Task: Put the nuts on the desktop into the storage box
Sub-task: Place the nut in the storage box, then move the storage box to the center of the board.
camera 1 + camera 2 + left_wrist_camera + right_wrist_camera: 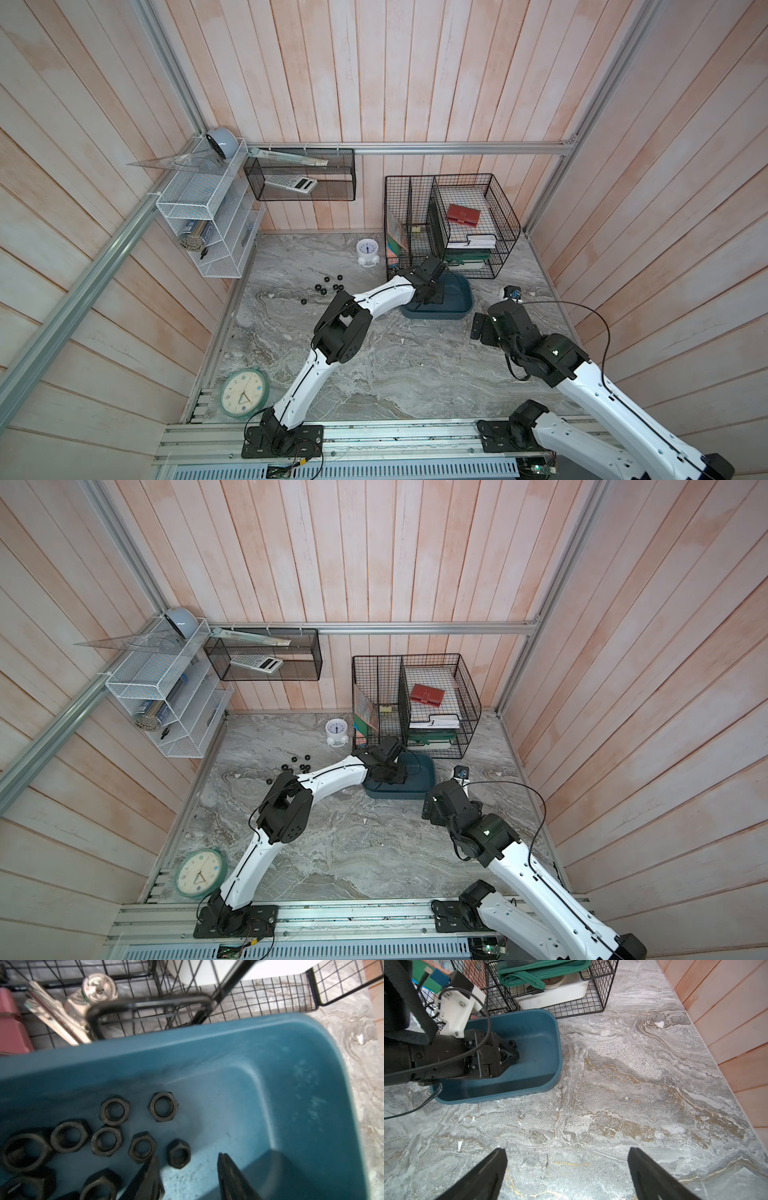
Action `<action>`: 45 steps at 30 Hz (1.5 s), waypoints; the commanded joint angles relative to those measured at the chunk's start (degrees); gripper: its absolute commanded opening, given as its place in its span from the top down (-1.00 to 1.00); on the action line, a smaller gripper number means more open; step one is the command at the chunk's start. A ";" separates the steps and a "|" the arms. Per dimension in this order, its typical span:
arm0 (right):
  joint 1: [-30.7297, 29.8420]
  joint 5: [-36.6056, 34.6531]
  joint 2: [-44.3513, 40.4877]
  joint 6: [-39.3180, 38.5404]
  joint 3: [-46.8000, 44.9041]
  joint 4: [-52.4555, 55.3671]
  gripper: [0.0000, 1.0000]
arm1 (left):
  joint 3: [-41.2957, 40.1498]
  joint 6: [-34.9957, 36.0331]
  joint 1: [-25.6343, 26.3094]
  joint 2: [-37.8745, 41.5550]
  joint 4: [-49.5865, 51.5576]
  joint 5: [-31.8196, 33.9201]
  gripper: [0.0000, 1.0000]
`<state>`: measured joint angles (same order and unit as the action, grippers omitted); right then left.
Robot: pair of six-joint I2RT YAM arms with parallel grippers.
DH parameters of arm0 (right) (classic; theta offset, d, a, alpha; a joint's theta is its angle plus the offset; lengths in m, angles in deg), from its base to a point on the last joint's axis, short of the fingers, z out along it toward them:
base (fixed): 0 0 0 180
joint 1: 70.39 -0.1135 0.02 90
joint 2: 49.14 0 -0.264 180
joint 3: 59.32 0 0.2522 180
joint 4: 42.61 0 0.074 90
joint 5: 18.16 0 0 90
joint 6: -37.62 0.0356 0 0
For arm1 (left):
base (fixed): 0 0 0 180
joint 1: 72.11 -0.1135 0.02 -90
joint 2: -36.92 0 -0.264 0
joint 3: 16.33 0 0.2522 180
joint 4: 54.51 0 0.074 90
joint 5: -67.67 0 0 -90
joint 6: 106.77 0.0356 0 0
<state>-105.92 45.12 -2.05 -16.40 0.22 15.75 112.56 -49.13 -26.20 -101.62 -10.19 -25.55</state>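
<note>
While left jaws stand partly open, empty, over nuts [164,1107] in the storage box [291,1076], right jaws gape wide, empty.

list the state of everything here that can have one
left pincer, open and empty, over the storage box
right pincer, open and empty, above bare desktop
storage box, upright, several nuts inside
loose nuts, out on the desktop
round clock, lying flat
small clock, standing upright

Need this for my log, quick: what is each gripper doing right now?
Left gripper: open, empty, over the storage box.
Right gripper: open, empty, above the desktop.
</note>
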 commanded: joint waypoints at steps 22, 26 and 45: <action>-0.48 12.06 19.66 -9.03 7.12 -20.57 -0.96 | -21.76 -2.88 -11.13 25.91 -2.59 5.53 -1.00; -1.95 14.32 25.15 -11.14 10.41 -23.03 -0.95 | -25.72 -4.35 -14.21 28.88 -0.97 8.46 -1.00; -8.45 28.14 47.44 -19.23 29.37 -24.44 -0.95 | -43.83 -5.61 -33.41 38.95 1.18 12.72 -1.00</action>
<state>-113.99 70.67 44.14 -33.73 27.17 -9.49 70.25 -54.36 -57.87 -64.72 -9.68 -13.88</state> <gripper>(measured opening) 0.977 0.998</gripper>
